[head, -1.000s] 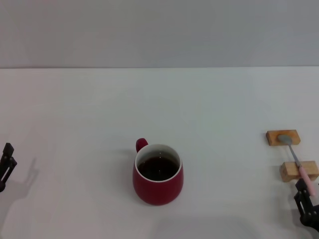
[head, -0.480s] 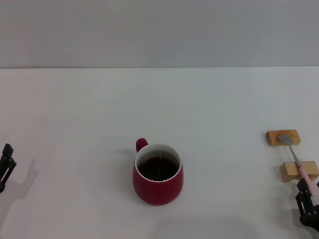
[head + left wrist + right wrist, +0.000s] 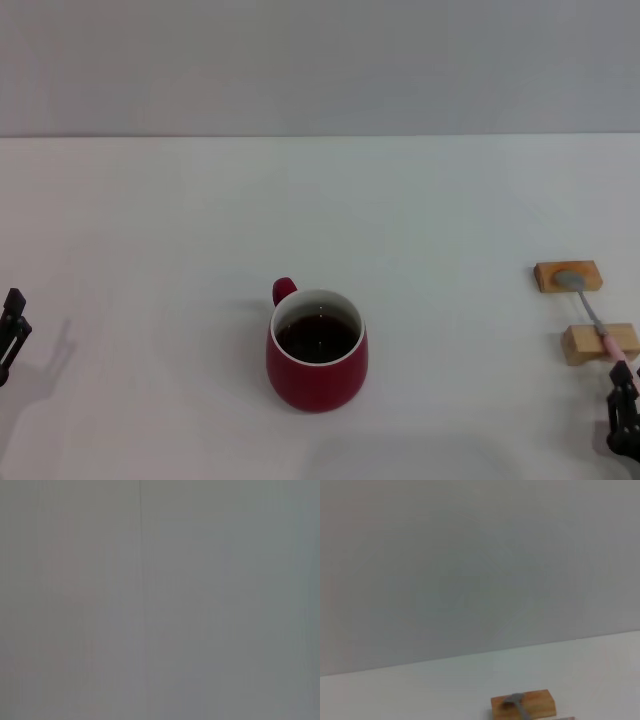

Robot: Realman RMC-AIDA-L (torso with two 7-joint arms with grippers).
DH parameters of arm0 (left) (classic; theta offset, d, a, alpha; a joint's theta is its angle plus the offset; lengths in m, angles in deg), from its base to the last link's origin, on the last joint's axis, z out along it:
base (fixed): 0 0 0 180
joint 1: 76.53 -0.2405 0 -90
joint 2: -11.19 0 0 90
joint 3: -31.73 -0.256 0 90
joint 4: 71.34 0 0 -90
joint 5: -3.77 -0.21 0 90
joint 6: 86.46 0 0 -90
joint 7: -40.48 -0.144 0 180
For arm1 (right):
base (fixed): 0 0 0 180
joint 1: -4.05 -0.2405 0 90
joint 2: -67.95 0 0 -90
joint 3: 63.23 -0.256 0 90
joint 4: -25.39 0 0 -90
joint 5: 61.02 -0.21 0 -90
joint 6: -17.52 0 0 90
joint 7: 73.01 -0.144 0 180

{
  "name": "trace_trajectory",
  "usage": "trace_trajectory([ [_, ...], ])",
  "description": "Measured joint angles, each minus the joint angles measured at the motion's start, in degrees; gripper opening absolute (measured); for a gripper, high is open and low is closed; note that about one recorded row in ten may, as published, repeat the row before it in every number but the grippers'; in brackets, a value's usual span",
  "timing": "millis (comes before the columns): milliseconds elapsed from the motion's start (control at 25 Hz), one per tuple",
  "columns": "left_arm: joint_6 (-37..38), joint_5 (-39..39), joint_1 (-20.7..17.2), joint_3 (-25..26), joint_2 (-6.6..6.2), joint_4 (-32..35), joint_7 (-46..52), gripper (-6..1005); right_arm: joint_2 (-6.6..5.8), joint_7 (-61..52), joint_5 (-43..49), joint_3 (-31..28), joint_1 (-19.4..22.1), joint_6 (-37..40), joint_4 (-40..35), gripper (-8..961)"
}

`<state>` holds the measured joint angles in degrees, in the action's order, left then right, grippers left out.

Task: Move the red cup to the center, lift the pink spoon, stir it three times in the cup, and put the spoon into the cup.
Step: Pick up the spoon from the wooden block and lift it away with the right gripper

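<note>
Right gripper sits low at our right table edge, and we cannot tell how its fingers stand. Just ahead of it lies the spoon, bridging two blocks, long axis running away from us, pink handle end nearest that gripper, bowl on the far block. Cup stands near the middle, well apart to the left of the spoon. Left gripper waits at the far left edge, state unclear. We judge the right arm nearer the spoon.
</note>
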<state>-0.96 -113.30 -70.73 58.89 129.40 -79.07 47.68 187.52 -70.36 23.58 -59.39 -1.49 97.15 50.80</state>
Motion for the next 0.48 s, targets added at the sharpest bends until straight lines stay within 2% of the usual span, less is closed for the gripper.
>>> trace_trajectory([
  [160,0.0,0.0,0.0,0.0,0.00,0.3,0.0,860,0.00,0.2,-0.1,-0.1,0.1,-0.4,0.0,201],
  [480,0.2,0.0,0.0,0.0,0.00,0.1,0.0,860,0.03,0.6,-0.1,0.2,-0.1,-0.7,0.0,73],
])
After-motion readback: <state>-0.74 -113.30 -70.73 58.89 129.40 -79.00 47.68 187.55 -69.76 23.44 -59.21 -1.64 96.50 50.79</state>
